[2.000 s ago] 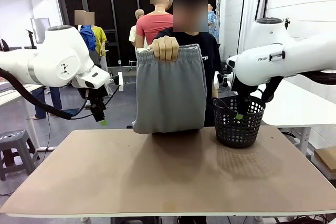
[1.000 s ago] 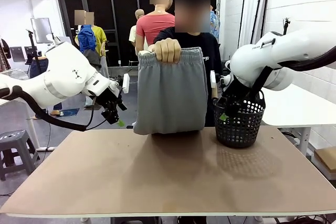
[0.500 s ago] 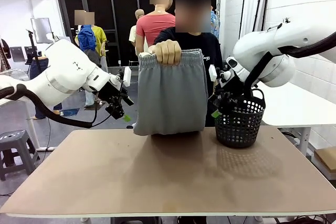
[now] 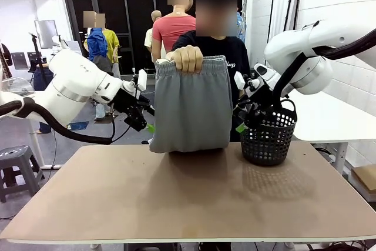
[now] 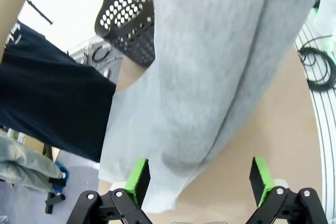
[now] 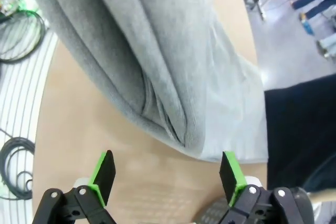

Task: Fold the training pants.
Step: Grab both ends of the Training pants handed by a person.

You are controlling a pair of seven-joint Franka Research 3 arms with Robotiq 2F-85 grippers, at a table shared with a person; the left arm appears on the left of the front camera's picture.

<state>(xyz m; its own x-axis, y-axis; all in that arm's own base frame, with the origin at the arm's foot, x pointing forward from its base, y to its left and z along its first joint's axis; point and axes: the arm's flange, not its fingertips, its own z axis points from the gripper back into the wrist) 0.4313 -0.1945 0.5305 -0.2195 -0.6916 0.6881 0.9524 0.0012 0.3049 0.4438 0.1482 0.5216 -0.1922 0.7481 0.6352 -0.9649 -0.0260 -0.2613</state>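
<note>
Across the brown bench point(image 4: 176, 204) a person held up the light grey soft-fabric training pants point(image 4: 191, 107), one hand point(image 4: 187, 57) bunched on the gathered waistband. The cloth hung straight down, doubled over, and its lower edge met the bench's far edge. The left gripper point(image 4: 147, 126) hovered right at the pants' lower left side, jaws spread wide with nothing pinched. Seen from its wrist, the green pads point(image 5: 138, 179) framed the hanging hem, though I couldn't tell whether one brushed the fabric. The right gripper point(image 4: 240, 124) hung at the lower right side, between the pants and the black plastic mesh basket point(image 4: 271, 140), its jaws just as wide and empty. The basket stood on the bench's far right, just beside the pants.
</note>
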